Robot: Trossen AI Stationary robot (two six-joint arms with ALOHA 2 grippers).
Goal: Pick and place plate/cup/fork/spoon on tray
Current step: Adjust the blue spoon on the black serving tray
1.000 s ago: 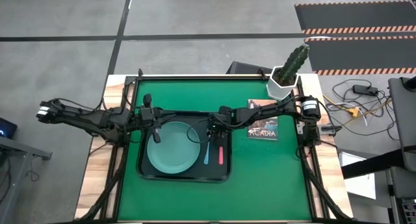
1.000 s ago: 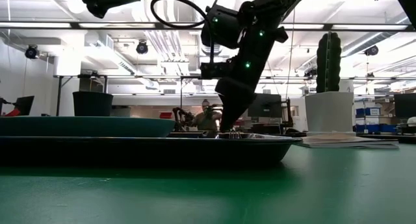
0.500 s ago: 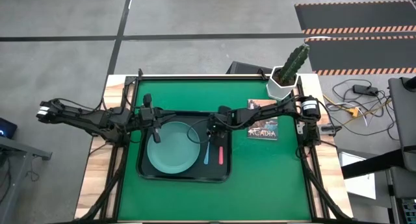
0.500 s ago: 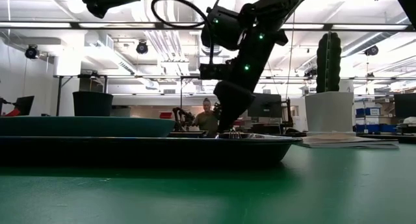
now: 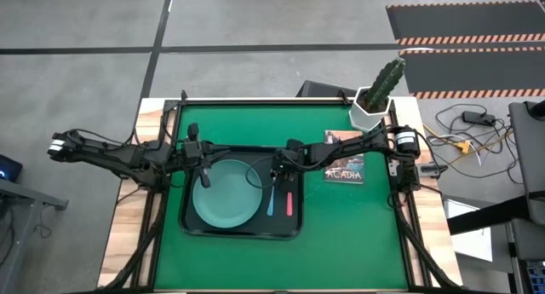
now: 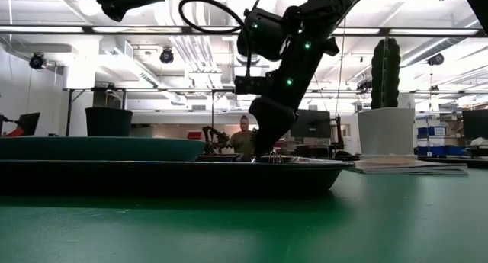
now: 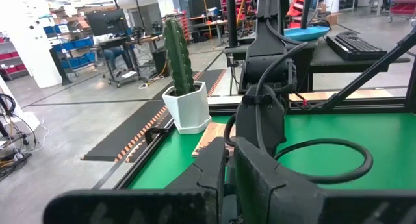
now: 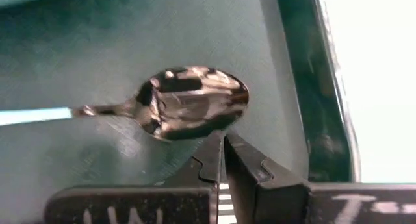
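The black tray (image 5: 243, 230) lies on the green mat and bears the teal plate (image 5: 225, 194), the blue-handled spoon (image 5: 272, 200) and the pink-handled fork (image 5: 289, 204). The spoon's shiny bowl (image 8: 195, 110) rests on the tray floor near the tray's far rim. My right gripper (image 8: 223, 152) is shut and slants down, its tips at the bowl's edge. My left gripper (image 5: 205, 178) hangs shut and level above the plate's left rim, holding nothing. A dark cylinder (image 6: 108, 122) rises behind the plate in the low view; it stands beyond the table and is not a cup on it. My right gripper's shut fingertips (image 8: 214, 146) stand right at the rim of the spoon's bowl (image 8: 207, 129), slanting down from the table's right side. I cannot tell whether they touch it. The spoon lies flat on the tray.
A white pot with a cactus (image 5: 372, 106) stands at the far right corner, a booklet (image 5: 345, 168) lies right of the tray. Bare green mat (image 5: 358, 234) lies to the right and near side. A person (image 6: 244, 137) shows far off in the room.
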